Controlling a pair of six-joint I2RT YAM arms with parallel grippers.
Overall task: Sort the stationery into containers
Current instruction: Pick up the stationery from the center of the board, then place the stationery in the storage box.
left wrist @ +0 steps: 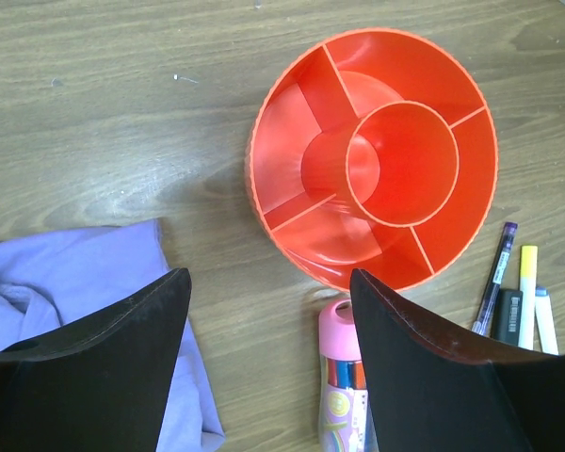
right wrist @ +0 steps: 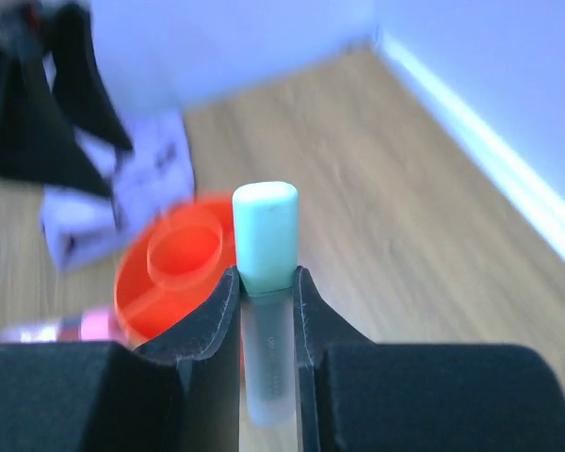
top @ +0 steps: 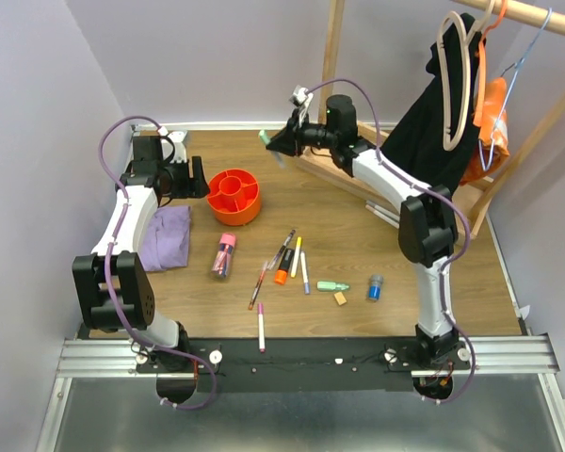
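Black fingers (right wrist: pixel 217 320) of the right gripper (right wrist: pixel 266 278) are seen clamped on a pale green highlighter (right wrist: pixel 266 226), whose rounded end stands out past the fingertips. It is held raised beyond the orange tub (top: pixel 234 215) and a little to its right. The left gripper (left wrist: pixel 268 275) is spread wide with nothing between its fingers, just left of the tub, over the edge of a purple cloth (top: pixel 168 235) that is spread on the wooden surface (top: pixel 377 235) at the tub's left. On the near side of the tub, a clear pink-capped tube (top: pixel 225 256) is laid closest to it. Further to the tub's near right, a loose cluster of pens and markers (top: pixel 284 256) is scattered, and past these a second green highlighter (top: pixel 333 285), a tan eraser (top: pixel 340 298) and a small blue cylinder (top: pixel 375 286) are set. A pink pen (top: pixel 260 331) is laid farthest from the tub, on its near side.
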